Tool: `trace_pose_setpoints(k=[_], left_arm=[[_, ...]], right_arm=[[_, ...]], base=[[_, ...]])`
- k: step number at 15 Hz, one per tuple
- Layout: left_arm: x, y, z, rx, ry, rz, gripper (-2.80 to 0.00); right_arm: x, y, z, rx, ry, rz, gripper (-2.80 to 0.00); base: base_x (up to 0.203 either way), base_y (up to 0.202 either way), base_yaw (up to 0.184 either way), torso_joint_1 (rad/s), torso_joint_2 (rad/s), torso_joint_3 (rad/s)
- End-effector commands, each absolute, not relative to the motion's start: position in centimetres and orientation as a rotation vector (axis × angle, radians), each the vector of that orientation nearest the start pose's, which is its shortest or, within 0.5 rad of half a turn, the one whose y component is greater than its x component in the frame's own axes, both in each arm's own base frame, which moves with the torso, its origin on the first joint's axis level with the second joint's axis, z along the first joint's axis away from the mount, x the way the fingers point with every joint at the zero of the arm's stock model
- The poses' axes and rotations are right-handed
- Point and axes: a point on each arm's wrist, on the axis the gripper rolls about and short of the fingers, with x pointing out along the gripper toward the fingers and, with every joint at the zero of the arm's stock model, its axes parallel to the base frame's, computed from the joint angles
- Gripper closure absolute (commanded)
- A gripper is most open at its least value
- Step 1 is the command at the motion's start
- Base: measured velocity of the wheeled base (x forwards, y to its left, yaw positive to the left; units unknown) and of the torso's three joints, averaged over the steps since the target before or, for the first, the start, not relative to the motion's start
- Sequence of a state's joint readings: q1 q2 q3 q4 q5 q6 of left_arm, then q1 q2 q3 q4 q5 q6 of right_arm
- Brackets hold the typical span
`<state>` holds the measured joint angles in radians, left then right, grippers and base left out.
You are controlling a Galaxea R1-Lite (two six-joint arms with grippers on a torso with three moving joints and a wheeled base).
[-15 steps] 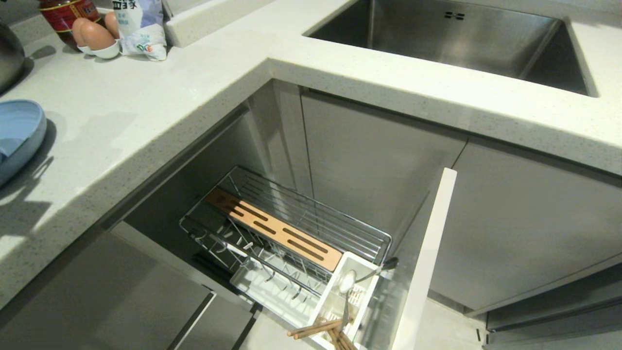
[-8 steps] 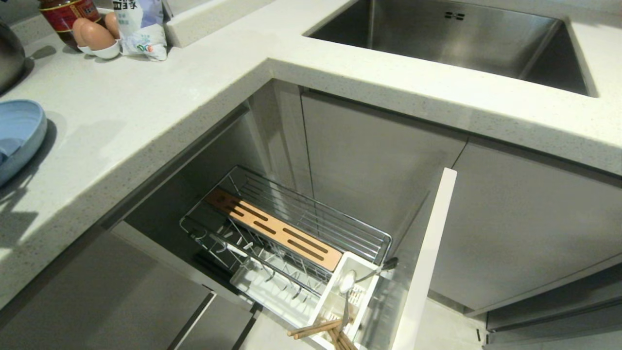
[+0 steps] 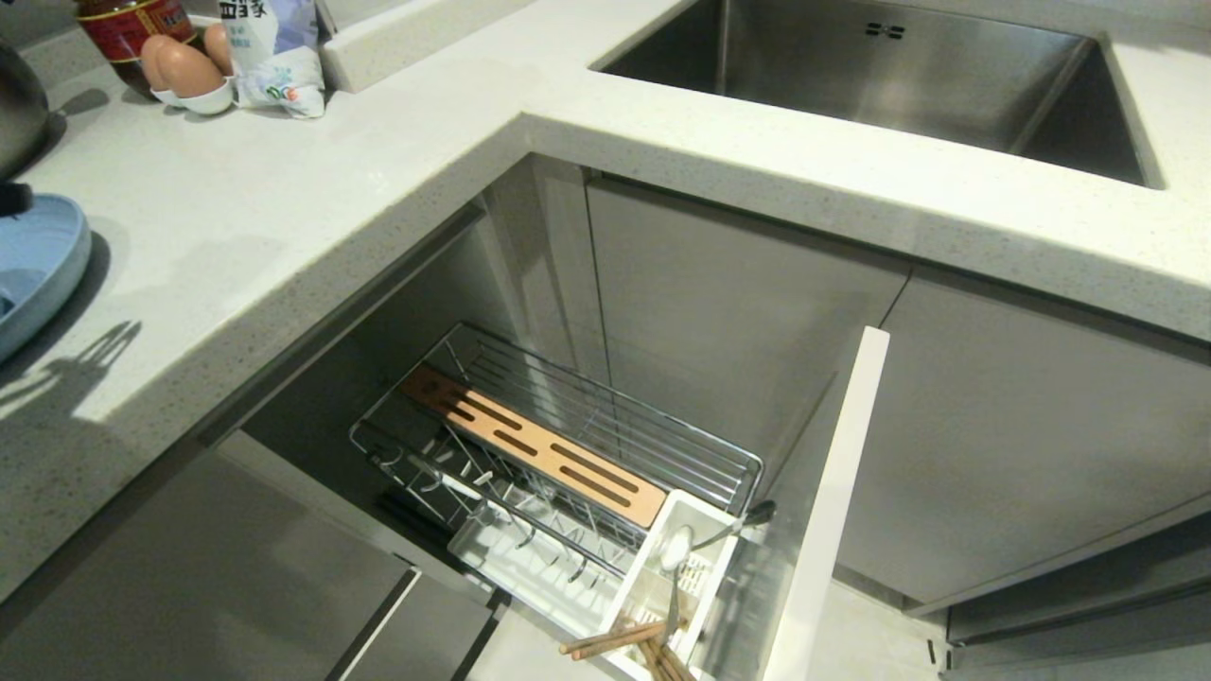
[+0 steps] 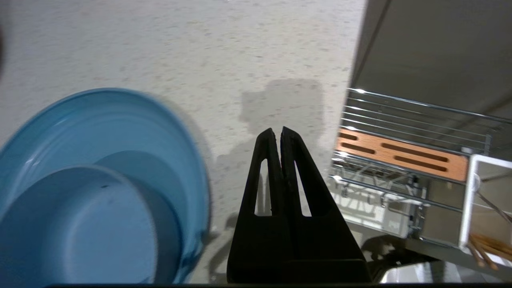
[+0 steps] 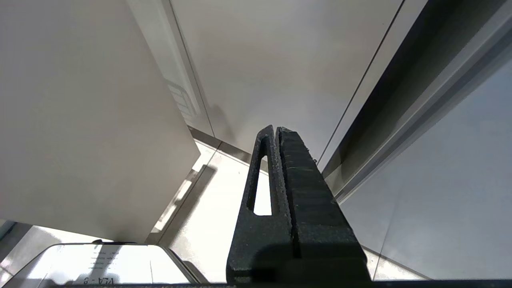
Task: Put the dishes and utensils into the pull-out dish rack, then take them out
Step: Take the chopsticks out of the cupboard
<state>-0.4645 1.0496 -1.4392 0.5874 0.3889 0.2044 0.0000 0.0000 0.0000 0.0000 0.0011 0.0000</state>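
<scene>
The pale blue plate point(image 3: 38, 255) lies on the counter at the far left, and the round bowl point(image 4: 80, 224) sits in the plate point(image 4: 120, 128). My left gripper point(image 4: 277, 132) is shut and empty, hovering over bare counter just beside the plate's rim. The pull-out dish rack point(image 3: 577, 445) stands drawn out below the counter, its wooden strip point(image 4: 400, 156) on top. The spoon point(image 3: 675, 553) and chopsticks point(image 3: 620, 643) rest in its white caddy. My right gripper point(image 5: 277, 130) is shut and parked low by the cabinet fronts.
The steel sink point(image 3: 899, 76) is at the back right. Eggs in a cup point(image 3: 184, 76), a bag point(image 3: 274, 52) and a jar point(image 3: 128, 24) stand at the back left. The rack's front panel point(image 3: 833, 492) juts out. A dark pot edge point(image 3: 19, 104) is above the plate.
My left arm has swung towards the plate: its shadow on the counter has shifted, and a dark tip now shows at the head view's left edge above the plate.
</scene>
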Motion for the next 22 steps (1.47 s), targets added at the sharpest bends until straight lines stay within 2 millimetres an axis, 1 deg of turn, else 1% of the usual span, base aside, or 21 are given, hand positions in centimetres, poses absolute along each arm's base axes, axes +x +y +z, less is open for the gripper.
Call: trace_pose_setpoints(k=[1, 2, 3, 4, 5, 7, 8, 10, 11, 12, 14, 17, 22], left_arm=[[7.7, -3.6, 37.2, 0.301, 0.180, -0.178, 0.00], [7.1, -3.9, 37.1, 0.294, 0.157, -0.272, 0.00], [7.0, -4.1, 37.1, 0.277, 0.138, -0.326, 0.00], [7.6, -4.3, 36.9, 0.233, 0.142, -0.304, 0.00], [8.6, -4.8, 36.4, 0.168, 0.176, -0.285, 0.00], [10.8, -6.2, 36.2, 0.140, 0.209, -0.287, 0.00], [11.7, -7.0, 36.2, 0.099, 0.214, -0.292, 0.00], [12.8, -9.0, 36.1, 0.018, 0.220, -0.347, 0.00], [12.8, -10.2, 36.0, -0.008, 0.231, -0.388, 0.00], [13.5, -11.5, 35.5, -0.019, 0.264, -0.398, 0.00], [15.1, -13.5, 34.3, -0.043, 0.326, -0.380, 0.00], [16.4, -14.9, 33.3, -0.054, 0.374, -0.367, 0.00], [17.1, -18.1, 31.0, -0.028, 0.470, -0.417, 0.00]], right_arm=[[-2.3, 0.0, 7.5, 0.000, 0.000, 0.001, 0.00], [-2.3, 0.0, 7.5, 0.000, 0.000, 0.002, 0.00], [-2.3, 0.0, 7.5, 0.000, 0.000, 0.001, 0.00], [-2.3, 0.0, 7.5, 0.000, 0.000, 0.002, 0.00], [-2.3, 0.0, 7.5, 0.000, 0.000, 0.001, 0.00], [-2.3, 0.0, 7.5, 0.000, 0.000, 0.002, 0.00], [-2.3, 0.0, 7.5, 0.000, 0.000, 0.002, 0.00], [-2.3, 0.0, 7.5, 0.000, 0.000, 0.000, 0.00], [-2.3, 0.0, 7.5, 0.000, 0.000, 0.001, 0.00], [-2.3, 0.0, 7.5, 0.000, 0.000, 0.002, 0.00], [-2.3, 0.0, 7.5, 0.000, 0.000, 0.001, 0.00], [-2.3, 0.0, 7.5, 0.000, 0.000, 0.002, 0.00], [-2.3, 0.0, 7.5, 0.000, 0.000, 0.002, 0.00]], base=[[0.000, 0.000, 0.000, 0.000, 0.00, 0.000], [0.000, 0.000, 0.000, 0.000, 0.00, 0.000], [0.000, 0.000, 0.000, 0.000, 0.00, 0.000], [0.000, 0.000, 0.000, 0.000, 0.00, 0.000], [0.000, 0.000, 0.000, 0.000, 0.00, 0.000], [0.000, 0.000, 0.000, 0.000, 0.00, 0.000], [0.000, 0.000, 0.000, 0.000, 0.00, 0.000], [0.000, 0.000, 0.000, 0.000, 0.00, 0.000], [0.000, 0.000, 0.000, 0.000, 0.00, 0.000], [0.000, 0.000, 0.000, 0.000, 0.00, 0.000], [0.000, 0.000, 0.000, 0.000, 0.00, 0.000], [0.000, 0.000, 0.000, 0.000, 0.00, 0.000], [0.000, 0.000, 0.000, 0.000, 0.00, 0.000]])
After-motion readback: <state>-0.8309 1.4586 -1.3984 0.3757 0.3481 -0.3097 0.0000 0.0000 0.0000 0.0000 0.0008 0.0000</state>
